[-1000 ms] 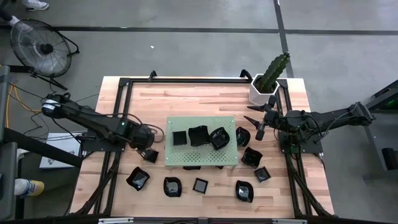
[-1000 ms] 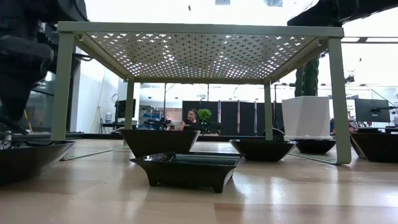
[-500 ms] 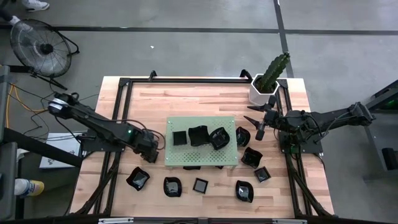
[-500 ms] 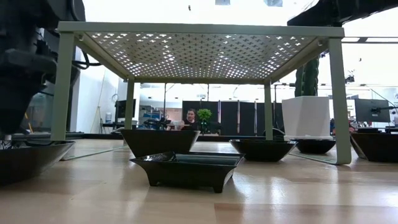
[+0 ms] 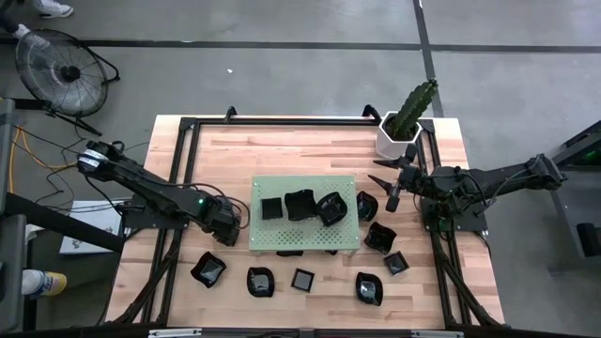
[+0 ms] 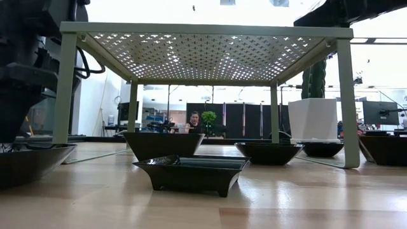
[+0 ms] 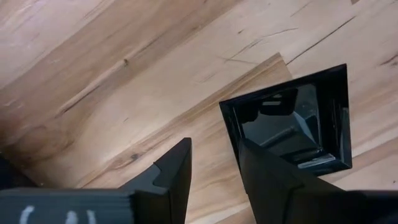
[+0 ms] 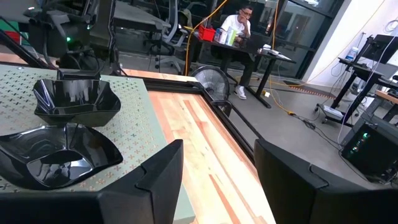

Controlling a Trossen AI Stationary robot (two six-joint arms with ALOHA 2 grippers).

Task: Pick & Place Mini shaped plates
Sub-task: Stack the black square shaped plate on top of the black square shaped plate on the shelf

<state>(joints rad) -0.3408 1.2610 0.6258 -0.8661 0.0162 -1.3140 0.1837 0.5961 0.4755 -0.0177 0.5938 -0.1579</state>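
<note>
Mini shaped plates [image 5: 302, 279] ring your green board [image 5: 302, 240] on the worktop [image 5: 282, 150]; three sit on top, others hide half beneath it. Your left hand [image 7: 214, 165] hangs unclenched, one finger inside a square plate [image 7: 292, 124]. Right hand [image 5: 392, 184] waits released by the pot [image 5: 394, 139]. Far off, someone sits at a desk [image 8: 239, 25].

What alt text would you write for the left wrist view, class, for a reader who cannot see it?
The left gripper hangs open just above a bare wooden table, one finger at the edge of a small square black plate. The glossy plate lies flat on the wood, and nothing is between the fingers.
</note>
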